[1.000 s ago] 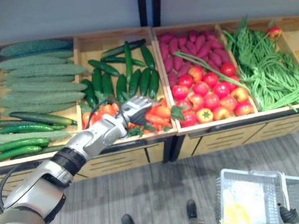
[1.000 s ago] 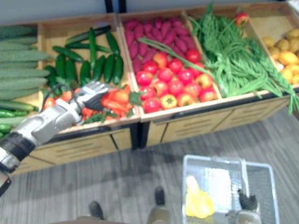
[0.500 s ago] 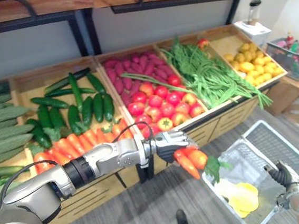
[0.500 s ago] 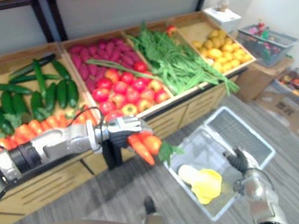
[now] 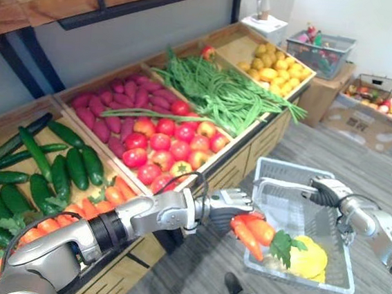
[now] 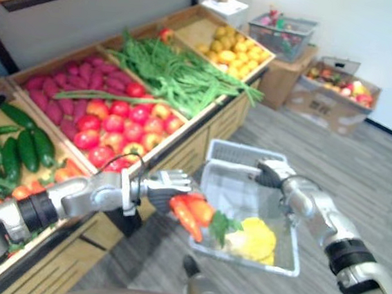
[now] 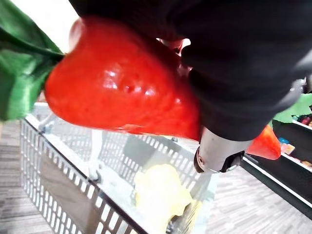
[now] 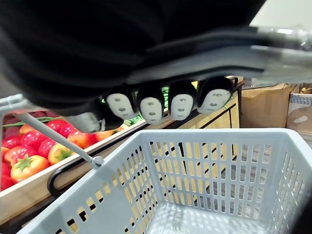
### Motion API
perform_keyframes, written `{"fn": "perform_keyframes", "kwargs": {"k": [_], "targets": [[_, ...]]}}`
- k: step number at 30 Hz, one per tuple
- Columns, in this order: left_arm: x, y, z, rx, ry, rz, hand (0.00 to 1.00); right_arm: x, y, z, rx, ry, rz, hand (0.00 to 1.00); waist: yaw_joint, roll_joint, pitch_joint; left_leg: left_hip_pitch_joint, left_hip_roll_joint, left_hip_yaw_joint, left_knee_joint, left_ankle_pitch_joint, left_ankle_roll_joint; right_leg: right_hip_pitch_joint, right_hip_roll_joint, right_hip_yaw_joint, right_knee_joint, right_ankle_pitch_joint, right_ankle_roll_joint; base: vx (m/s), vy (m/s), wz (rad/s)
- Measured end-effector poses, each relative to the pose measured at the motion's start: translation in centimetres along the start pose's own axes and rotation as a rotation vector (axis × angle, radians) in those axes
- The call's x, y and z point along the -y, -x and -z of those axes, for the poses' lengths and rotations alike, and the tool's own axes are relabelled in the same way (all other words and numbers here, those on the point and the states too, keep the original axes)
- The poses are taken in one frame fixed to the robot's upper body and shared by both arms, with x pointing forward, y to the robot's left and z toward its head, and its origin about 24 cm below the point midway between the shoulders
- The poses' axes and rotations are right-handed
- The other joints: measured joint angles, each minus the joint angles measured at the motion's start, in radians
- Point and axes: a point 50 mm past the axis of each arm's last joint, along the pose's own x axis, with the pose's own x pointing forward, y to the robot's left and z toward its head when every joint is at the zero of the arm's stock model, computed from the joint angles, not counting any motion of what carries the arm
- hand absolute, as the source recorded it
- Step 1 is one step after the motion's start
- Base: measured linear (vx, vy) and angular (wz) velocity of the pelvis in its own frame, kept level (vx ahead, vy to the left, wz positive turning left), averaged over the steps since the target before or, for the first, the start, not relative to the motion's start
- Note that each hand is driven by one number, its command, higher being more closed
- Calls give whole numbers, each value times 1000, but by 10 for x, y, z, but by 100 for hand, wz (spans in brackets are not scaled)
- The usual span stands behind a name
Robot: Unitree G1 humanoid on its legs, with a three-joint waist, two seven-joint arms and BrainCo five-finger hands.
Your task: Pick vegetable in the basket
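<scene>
The carrots (image 5: 252, 232) are a small bunch, smooth and orange-red, tapering to points, with a frill of green leaves (image 5: 282, 244) at the stalk end. They hang over the basket (image 5: 294, 205) at its 8 o'clock corner, just above the rim. The left hand (image 5: 225, 202) has its fingers curled round their tapering part, at 10 o'clock from the bunch.

The left wrist view adds what the head views cannot give: the glossy, slightly dimpled skin of one carrot, the cloth-like sheen of the leaf, and the perforated grey wall directly beneath. A lumpy yellow vegetable (image 7: 158, 192) lies on the basket's floor.

The basket is rectangular pale grey plastic, its walls pierced with rows of slots. At its 1 o'clock corner the right hand (image 5: 320, 192) is closed on the thin wire handle (image 5: 282, 184) – the right wrist view shows the dark fingertips (image 8: 151, 108) hooked in a row over it.

Beyond, from 9 to 12 o'clock, slanted wooden crates (image 5: 252, 145) hold dark cucumbers (image 5: 62, 169), round red and orange tomatoes (image 5: 168, 144), purple-red oblong roots (image 5: 117, 104), a heap of long green beans (image 5: 222, 94) and yellow knobbly produce (image 5: 277, 57). At 2 o'clock a cardboard box (image 5: 369, 111) stands on the grey plank floor (image 5: 382, 165).
</scene>
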Motion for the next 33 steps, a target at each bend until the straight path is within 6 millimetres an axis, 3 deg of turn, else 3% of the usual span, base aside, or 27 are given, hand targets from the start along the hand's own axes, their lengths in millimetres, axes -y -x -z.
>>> {"fn": "perform_keyframes", "kwargs": {"k": [4,11,21,33], "targets": [[-5,-12,-18,88,1,-36,100,11,-3,-9,52,73,-11,100,-10,16,11,2,33,30,68,-28,-4,-17,20,5,18,-5,-7,-64,-17,-26],[-5,-21,-31,152,43,-41,100,18,-13,-23,111,119,-21,100,-18,32,25,20,73,80,125,-44,-6,-32,53,3,35,-1,-11,-44,-13,-18],[-10,-34,-48,239,35,-54,100,21,-26,-49,201,122,-28,100,-27,35,57,35,114,110,187,-68,-6,-31,82,17,45,6,-21,-36,-12,-9],[-5,-44,-68,333,89,-44,100,29,-42,-52,150,16,55,100,-22,40,70,26,131,101,221,-90,-4,-32,76,11,50,6,-21,-33,-9,2]]}}
